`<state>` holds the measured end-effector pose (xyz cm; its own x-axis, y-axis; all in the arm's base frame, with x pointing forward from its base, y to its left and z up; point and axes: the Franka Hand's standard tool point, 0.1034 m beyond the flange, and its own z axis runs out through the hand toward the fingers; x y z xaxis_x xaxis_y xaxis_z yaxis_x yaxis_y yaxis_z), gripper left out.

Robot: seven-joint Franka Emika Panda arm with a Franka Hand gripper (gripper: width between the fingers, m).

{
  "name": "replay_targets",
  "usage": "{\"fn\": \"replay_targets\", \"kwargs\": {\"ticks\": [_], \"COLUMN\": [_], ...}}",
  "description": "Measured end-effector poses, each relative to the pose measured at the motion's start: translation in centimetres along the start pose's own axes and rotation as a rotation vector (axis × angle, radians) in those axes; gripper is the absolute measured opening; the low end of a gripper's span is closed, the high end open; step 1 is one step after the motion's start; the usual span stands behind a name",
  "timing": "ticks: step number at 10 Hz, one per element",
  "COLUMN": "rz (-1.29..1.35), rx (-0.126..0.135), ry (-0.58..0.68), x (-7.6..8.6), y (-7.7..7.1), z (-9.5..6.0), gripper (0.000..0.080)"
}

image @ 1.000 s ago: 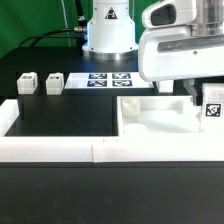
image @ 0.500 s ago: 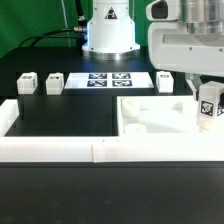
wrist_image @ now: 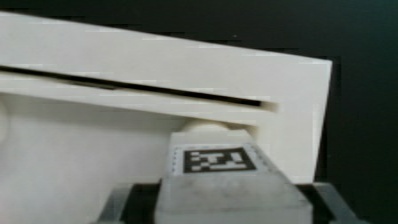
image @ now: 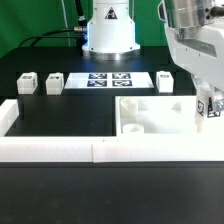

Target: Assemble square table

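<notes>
The two-finger gripper (image: pixel 209 98) hangs at the exterior view's far right, its jaws closed partway on a small white block leg with a black-and-white tag (image: pixel 212 107) - in the wrist view the dark fingers (wrist_image: pixel 143 203) press against both flanks of this held leg (wrist_image: pixel 217 162), whose tag faces the camera. The leg stands over the exterior view's right end of the large white square plastic slab with a recessed top (image: pixel 155 115), which lies flat on the black table (image: pixel 70 115) in the exterior view's right half, its near side just beside the long low white border wall (image: pixel 50 150). Seen from the wrist, the leg's narrower tip comes right up to the slab (wrist_image: pixel 125 110) near a corner, beside a long dark groove; whether the two are touching I cannot tell. Three more small white tagged legs rest loose on the table: a pair of legs (image: pixel 26 82) side by side toward the exterior view's left, well apart from the slab, and a lone leg (image: pixel 165 80) just behind the slab. Between the pair and the lone leg lies the marker board (image: pixel 108 79), flat, in front of the arm's white base (image: pixel 108 30).
</notes>
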<state>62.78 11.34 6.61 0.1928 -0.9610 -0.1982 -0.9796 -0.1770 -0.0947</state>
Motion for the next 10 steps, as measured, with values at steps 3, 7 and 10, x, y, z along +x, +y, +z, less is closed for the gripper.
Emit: {"fn": "replay_targets", "kwargs": {"ticks": [3, 7, 10], "rz": [-0.498, -0.891, -1.378], "rx": [-0.020, -0.051, -0.088], "ry": [-0.012, -0.003, 0.046], "x": [-0.30, -0.31, -0.15], "y": [0.25, 0.40, 0.16], "z": [0.06, 0.00, 0.12], "gripper": [0.0564, 0.0646, 0.0649]}}
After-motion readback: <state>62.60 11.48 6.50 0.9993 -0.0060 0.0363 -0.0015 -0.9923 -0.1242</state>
